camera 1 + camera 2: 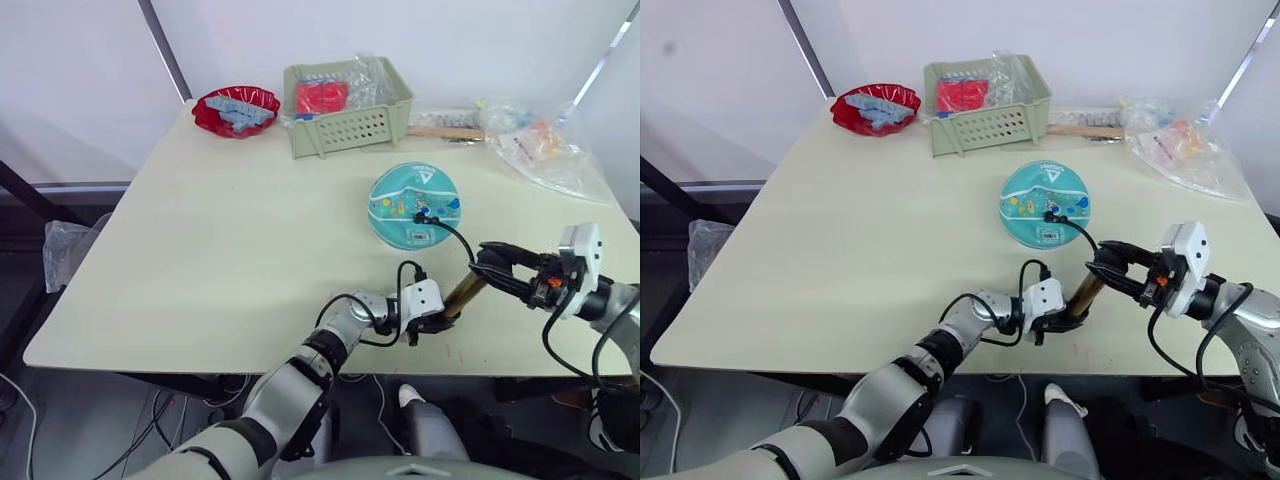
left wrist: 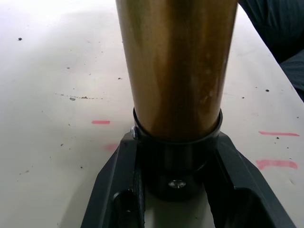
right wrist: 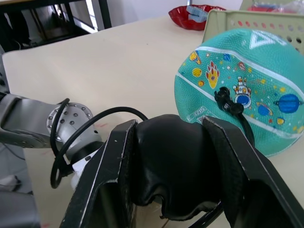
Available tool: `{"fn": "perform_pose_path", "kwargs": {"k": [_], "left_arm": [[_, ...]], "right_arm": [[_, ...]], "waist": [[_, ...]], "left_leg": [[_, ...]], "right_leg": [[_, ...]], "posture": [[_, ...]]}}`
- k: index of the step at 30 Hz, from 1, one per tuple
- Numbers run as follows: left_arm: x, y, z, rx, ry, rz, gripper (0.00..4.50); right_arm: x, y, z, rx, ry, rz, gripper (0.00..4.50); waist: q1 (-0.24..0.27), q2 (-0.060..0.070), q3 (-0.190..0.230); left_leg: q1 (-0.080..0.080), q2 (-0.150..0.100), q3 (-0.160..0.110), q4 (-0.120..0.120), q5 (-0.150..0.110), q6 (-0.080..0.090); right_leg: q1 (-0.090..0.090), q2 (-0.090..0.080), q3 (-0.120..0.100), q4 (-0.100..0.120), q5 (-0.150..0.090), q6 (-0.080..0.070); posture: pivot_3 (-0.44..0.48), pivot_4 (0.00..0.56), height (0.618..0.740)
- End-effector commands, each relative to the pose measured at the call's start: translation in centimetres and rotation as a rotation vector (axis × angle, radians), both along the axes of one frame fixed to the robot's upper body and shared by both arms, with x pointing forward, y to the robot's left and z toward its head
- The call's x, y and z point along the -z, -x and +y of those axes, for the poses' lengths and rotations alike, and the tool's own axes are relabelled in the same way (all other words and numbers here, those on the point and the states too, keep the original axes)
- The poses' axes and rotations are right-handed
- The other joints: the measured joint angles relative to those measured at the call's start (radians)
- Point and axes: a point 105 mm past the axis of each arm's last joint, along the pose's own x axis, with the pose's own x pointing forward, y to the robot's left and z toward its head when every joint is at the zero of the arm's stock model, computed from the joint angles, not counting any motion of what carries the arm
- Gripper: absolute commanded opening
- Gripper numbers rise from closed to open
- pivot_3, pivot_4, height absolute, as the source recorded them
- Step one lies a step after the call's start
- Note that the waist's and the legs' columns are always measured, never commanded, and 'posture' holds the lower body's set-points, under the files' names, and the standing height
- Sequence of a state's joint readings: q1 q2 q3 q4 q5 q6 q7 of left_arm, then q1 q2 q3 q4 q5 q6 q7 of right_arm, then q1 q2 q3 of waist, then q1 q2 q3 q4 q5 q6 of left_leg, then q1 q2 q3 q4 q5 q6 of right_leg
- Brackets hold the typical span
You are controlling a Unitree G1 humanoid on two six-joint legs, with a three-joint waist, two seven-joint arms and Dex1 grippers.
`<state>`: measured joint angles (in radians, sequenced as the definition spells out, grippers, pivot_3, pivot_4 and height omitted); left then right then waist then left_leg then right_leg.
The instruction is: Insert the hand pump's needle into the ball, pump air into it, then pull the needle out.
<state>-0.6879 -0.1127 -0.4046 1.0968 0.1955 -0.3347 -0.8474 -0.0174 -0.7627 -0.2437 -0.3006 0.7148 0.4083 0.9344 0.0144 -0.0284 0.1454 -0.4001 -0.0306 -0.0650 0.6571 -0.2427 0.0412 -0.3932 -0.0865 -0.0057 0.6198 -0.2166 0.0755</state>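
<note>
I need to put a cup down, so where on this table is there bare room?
The wide stretch left of the ball, in front of the red bowl and green basket, is bare. It is crowded at the back right by plastic bags.

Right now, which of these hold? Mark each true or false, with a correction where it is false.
1. The hose end is plugged into the ball. True.
2. The left gripper is shut on the hand pump at its lower end. True.
3. The right gripper is open and apart from the pump. False: its fingers close on the black handle.
4. The ball sits in the green basket. False: it lies on the table.
5. The red bowl is beside the basket. True.
</note>
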Motion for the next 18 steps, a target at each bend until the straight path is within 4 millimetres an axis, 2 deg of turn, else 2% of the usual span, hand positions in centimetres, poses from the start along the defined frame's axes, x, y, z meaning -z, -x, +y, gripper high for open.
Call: {"fn": "perform_pose_path", "kwargs": {"k": [1,9,18], "left_arm": [[5.4,1.6,3.9,-0.046,-0.206,0.141,1.19],[5.3,1.7,3.8,-0.036,-0.199,0.135,1.19],[5.3,1.8,3.7,-0.03,-0.194,0.142,1.19]], "right_arm": [[-5.3,0.4,-0.7,-0.022,-0.047,-0.132,1.68],[-10.4,1.6,-1.5,-0.068,-0.103,-0.218,1.68],[-14.4,2.0,-2.4,-0.058,-0.096,-0.252,1.68]], "waist": [[0.0,0.002,0.002],[0.0,0.004,0.006],[0.001,0.006,0.008]], "left_leg": [[0.0,0.0,0.0,0.0,0.0,0.0],[-0.001,-0.001,0.001,0.0,0.0,0.0],[-0.002,-0.001,0.001,0.0,0.0,0.0]], "right_leg": [[0.0,0.0,0.0,0.0,0.0,0.0],[-0.001,0.0,0.0,0.0,0.002,0.003],[-0.002,0.0,0.0,0.0,0.002,0.003]], "posture": [[0.0,0.15,0.737],[0.0,0.15,0.737],[0.0,0.15,0.737]]}}
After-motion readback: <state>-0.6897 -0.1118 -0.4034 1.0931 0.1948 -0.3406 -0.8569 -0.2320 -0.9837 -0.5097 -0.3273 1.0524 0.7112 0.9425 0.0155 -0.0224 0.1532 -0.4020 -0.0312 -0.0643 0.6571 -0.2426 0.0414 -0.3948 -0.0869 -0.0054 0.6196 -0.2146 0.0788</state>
